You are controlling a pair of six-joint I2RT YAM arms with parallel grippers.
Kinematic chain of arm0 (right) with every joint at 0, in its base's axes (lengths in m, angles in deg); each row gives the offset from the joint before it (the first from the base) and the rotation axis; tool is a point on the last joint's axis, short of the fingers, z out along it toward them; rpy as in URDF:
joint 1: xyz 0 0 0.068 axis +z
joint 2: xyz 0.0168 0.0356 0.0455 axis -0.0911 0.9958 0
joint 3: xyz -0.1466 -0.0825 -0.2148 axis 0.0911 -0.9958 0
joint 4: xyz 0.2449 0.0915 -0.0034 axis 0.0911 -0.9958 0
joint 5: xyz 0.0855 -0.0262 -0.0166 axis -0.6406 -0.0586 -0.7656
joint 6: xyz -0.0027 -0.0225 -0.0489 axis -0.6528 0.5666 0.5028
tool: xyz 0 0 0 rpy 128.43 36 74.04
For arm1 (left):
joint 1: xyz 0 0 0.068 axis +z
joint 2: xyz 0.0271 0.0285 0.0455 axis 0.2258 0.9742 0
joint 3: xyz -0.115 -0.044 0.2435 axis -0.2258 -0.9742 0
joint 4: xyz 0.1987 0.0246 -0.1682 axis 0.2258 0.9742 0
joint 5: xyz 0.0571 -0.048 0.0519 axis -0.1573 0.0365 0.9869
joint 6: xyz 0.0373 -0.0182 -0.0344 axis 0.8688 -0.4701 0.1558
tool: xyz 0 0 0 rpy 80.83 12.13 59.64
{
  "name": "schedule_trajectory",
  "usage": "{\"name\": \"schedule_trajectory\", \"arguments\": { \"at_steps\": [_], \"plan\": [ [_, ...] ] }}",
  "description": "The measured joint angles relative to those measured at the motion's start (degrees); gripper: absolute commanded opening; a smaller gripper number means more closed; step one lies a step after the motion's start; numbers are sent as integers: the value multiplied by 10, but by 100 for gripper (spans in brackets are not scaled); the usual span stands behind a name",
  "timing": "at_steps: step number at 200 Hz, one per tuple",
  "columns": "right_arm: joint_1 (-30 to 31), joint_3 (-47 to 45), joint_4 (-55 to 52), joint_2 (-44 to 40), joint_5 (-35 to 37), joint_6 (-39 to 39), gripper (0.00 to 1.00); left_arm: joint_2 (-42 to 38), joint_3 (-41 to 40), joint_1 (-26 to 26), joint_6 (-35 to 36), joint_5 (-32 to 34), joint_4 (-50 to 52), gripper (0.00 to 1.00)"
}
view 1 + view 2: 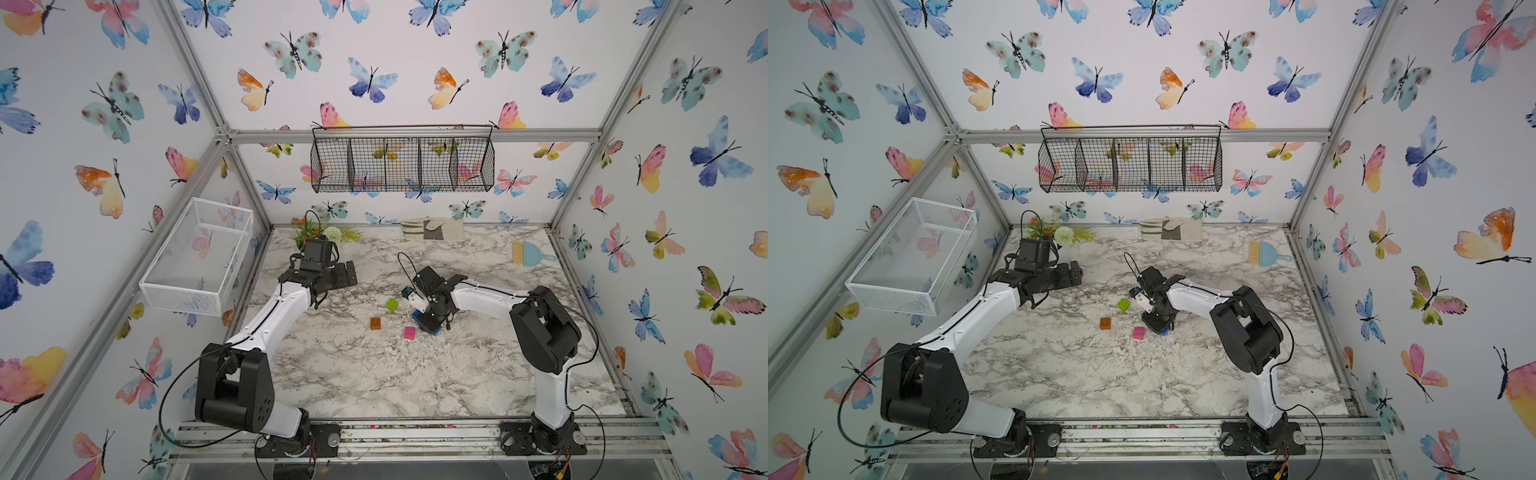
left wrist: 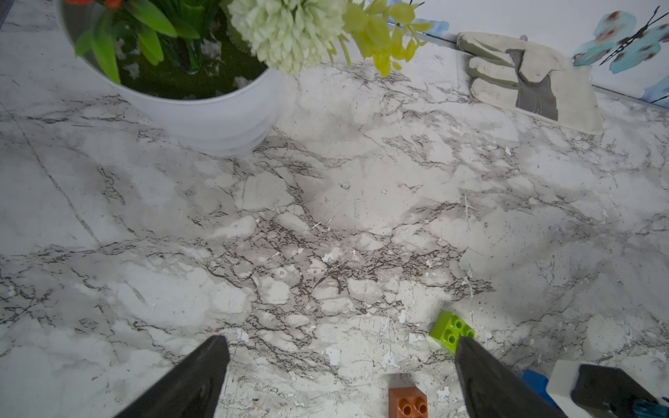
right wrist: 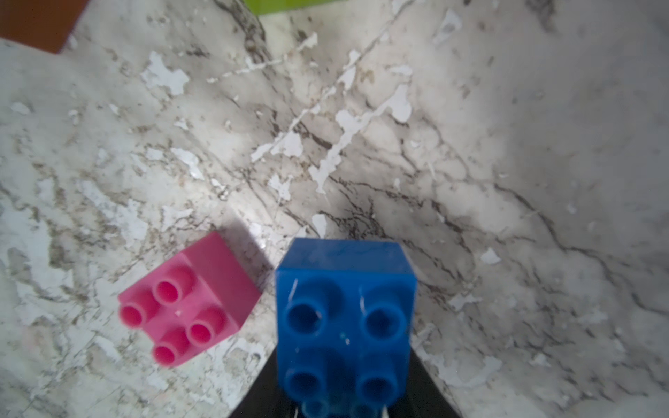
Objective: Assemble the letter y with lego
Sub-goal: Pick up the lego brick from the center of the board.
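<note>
left hand (image 2: 340, 340) hangs spread wide, empty. orange brick (image 1: 375, 323), green brick (image 1: 391, 305) and pink brick (image 1: 409, 333) lie loose on the tabletop (image 1: 374, 374). right hand (image 1: 427, 324) pinches the blue brick (image 3: 345, 318); a shallow grip might let it twist free.

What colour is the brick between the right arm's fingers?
The brick is blue, clearest in the right wrist view.

Marble tbl (image 1: 374, 374), mid: orange brick (image 1: 375, 323), lime brick (image 1: 391, 305), pink brick (image 1: 409, 333) w/ blue brick (image 3: 344, 315) just beside, far side: flower pot (image 2: 217, 119), glove (image 1: 432, 229), brush (image 1: 530, 253)
</note>
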Motion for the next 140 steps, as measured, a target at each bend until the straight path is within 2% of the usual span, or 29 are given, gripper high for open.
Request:
{"name": "schedule_trajectory", "arguments": {
  "at_steps": [16, 85, 140],
  "plan": [
    [0, 1, 2, 1, 1, 1, 36, 0, 0, 0, 0, 0, 0, 98],
    [0, 10, -1, 1, 2, 1, 28, 0, 0, 0, 0, 0, 0, 98],
    [6, 28, -4, -29, -50, 104, 24, 0, 0, 0, 0, 0, 0, 98]
  ]
}}
